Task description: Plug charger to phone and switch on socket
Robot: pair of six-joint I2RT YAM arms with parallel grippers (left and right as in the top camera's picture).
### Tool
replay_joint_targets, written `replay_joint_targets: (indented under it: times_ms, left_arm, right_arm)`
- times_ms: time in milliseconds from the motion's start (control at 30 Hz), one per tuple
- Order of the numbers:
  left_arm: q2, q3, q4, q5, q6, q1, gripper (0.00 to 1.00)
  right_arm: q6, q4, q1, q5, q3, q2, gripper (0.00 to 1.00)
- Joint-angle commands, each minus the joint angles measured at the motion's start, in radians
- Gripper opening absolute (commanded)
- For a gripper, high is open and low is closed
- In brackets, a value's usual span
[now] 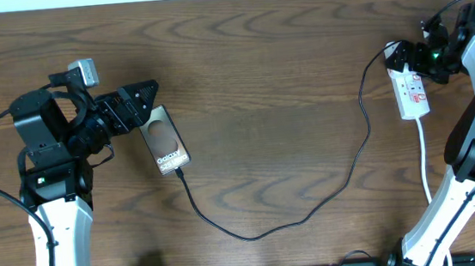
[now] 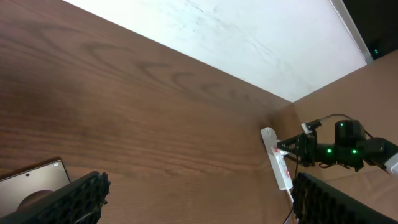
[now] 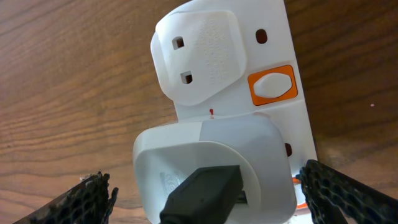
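Flat dark glossy smartphone with white Galaxy lettering [image 1: 166,142] lies left of centre on the brown wood-grain table [image 1: 265,53]. The thin black charger cable [image 1: 313,204] meets its near end. It looks seated, but we can't confirm the tip is fully home. The cable loops right to the small white power strip with orange-red switch surrounds [image 1: 411,92] and ends at a white adapter block [image 3: 211,168] plugged into it.

We judge plug-in done, switch step in hand.

Right gripper [image 1: 419,57] hovers over the strip, jaws wide, empty. Left gripper [image 1: 142,103] is high above the table, jaws wide, empty.

Next move: one right fingertip presses a switch. The exposed white rocker [image 3: 272,85] serves the neighbouring outlet; the adapter's own is mostly hidden.
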Motion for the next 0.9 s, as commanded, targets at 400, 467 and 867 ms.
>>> replay_joint_targets:
  times_ms: [400, 467, 867]
  left_arm:
    - [0.000, 0.006, -0.002, 0.002, 0.017, 0.003, 0.95]
    - [0.000, 0.006, -0.002, 0.002, 0.017, 0.003, 0.95]
    - [0.000, 0.006, -0.002, 0.002, 0.017, 0.003, 0.95]
  right_arm:
    - [0.079, -0.066, 0.084, -0.136, -0.041, 0.091, 0.95]
    - [0.079, -0.067, 0.083, -0.136, -0.041, 0.091, 0.95]
    - [0.059, -0.066, 0.064, -0.015, -0.041, 0.080, 0.96]
